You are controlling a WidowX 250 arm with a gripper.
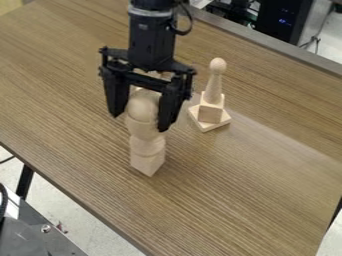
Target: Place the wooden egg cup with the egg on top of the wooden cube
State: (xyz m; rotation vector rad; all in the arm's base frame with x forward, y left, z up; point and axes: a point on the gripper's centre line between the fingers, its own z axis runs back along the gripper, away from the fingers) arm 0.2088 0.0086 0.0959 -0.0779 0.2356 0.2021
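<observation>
One wood-grain table (234, 185). One black two-finger gripper (139, 123): open, fingers astride the wooden egg in an egg cup on a wooden cube, contact unclear. Stack looks upright mid-table; pieces likely light, rigid, slick at the dome. One smaller ball-topped finial (212, 100), square base, beside it. One stack and one finial clearly countable.
</observation>
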